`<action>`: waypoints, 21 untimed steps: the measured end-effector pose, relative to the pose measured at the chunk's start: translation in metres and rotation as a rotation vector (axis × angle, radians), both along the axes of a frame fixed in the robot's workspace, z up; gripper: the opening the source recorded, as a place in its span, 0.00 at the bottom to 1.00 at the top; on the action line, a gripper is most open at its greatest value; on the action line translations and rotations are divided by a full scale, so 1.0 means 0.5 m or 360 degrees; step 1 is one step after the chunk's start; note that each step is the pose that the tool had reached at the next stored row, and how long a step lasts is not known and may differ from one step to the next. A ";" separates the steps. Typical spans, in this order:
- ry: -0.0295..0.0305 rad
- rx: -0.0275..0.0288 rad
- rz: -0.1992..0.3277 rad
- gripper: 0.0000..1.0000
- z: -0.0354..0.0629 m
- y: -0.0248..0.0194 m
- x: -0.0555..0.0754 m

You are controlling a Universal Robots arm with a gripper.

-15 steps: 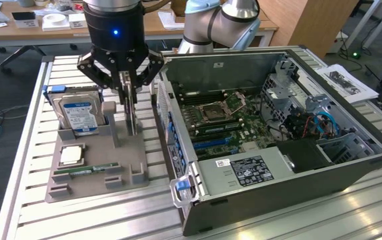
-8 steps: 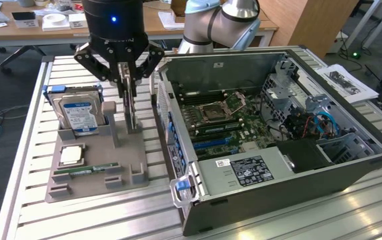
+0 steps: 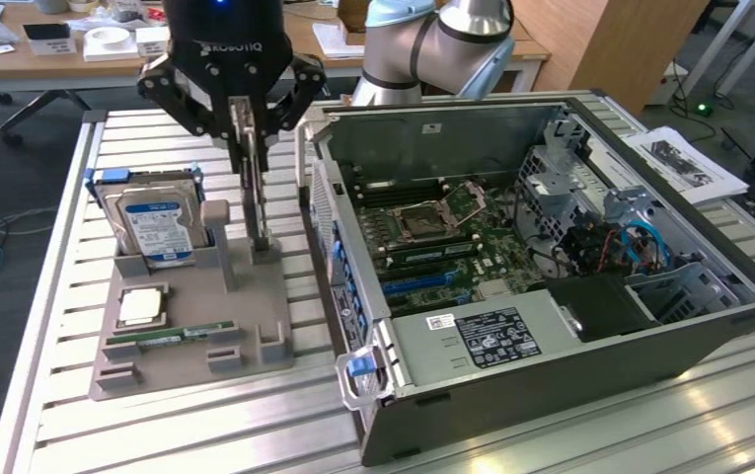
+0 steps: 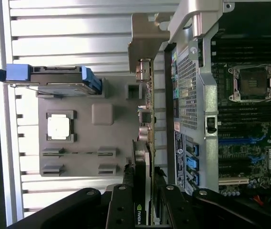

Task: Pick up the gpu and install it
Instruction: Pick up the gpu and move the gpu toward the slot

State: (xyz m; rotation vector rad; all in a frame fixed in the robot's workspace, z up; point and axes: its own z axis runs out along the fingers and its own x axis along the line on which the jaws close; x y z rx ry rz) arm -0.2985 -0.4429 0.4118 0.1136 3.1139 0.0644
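Observation:
The gpu is a thin dark card held on edge in the air, lifted clear above the grey parts holder. My gripper hangs straight above it, a black finger on each face of the card's upper part, shut on it. In the wrist view the gpu runs edge-on away from the gripper, ending in its silver bracket, and the fingers press on both sides near a green logo. The open computer case lies right beside it.
On the holder are a hard drive with a blue label, a square processor and a green RAM stick. The case's motherboard lies exposed with blue slots. Everything rests on a slatted metal table.

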 end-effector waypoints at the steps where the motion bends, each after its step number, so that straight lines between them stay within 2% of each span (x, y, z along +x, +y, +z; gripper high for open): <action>1: -0.00001 0.00002 0.0000 0.27 0.018 0.0000 0.000; 2: 0.00000 0.00000 0.0000 0.27 0.031 0.0000 0.000; 12: 0.00001 0.00000 0.0000 0.27 0.032 0.0000 0.001; 21: -0.00001 0.00003 0.0000 0.27 0.031 0.0000 0.031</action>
